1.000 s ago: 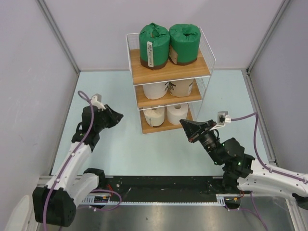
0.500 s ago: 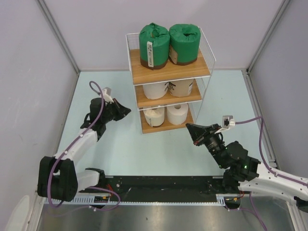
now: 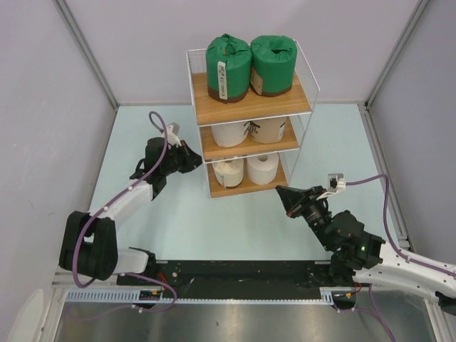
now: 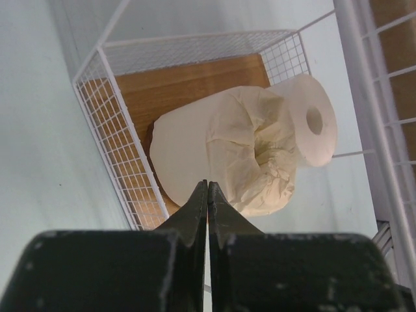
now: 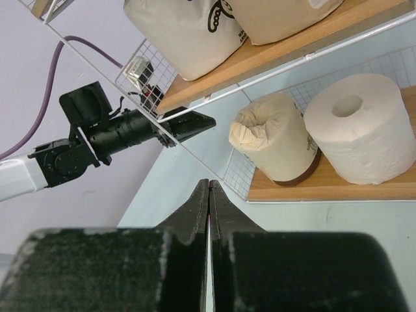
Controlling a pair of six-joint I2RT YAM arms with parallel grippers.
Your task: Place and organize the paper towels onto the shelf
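Cream crinkled roll (image 4: pixel 221 153) (wire-mesh shelf (image 4: pixel 123 156)).

Green-wrapped rolls (image 3: pixel 251 64), light-brown boards (image 3: pixel 249 107)

The overhead camera looks steeply down from the near side onto the whole shelf (image 3: pixel 249 105). Both wrist cameras share its bottom board (image 4: pixel 188 88): the left close at the side, the right low in front.

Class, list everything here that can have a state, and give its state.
Left gripper: shut, empty.
Right gripper: shut, empty.
Shelf: upright, two rolls on every board.
Green rolls: wrapped, upright, top board.
Middle rolls: wrapped, upright.
Bottom-left roll: wrapped, upright.
Bottom-right roll: unwrapped, upright.
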